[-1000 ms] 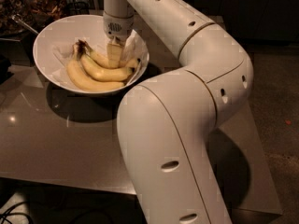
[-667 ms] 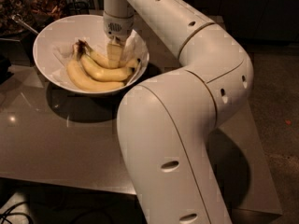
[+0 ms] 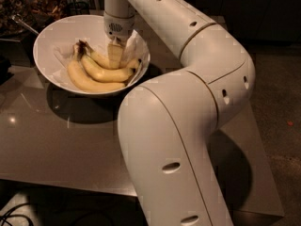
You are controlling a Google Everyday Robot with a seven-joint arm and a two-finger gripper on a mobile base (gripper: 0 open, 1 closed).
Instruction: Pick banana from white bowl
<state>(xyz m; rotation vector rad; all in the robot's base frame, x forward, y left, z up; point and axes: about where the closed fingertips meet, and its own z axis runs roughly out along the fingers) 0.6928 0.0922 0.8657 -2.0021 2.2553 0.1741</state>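
Observation:
The white bowl [image 3: 47,41] stands at the back left of the table, lined with crumpled white paper. Bananas lie in it. Two long ones [image 3: 94,79] lie at the front and meet at a dark brown crown [image 3: 83,46]. Behind them lies the banana [image 3: 100,59], pale yellow and partly hidden by my gripper. My gripper [image 3: 115,55] hangs straight down from the white arm into the bowl, its tip at this banana's middle. I cannot tell whether it touches or holds the fruit.
The bowl sits on a glossy grey table [image 3: 56,140]. My large white arm [image 3: 188,126] fills the right and front of the view. Dark clutter and a metal utensil [image 3: 23,25] lie behind the bowl at the far left.

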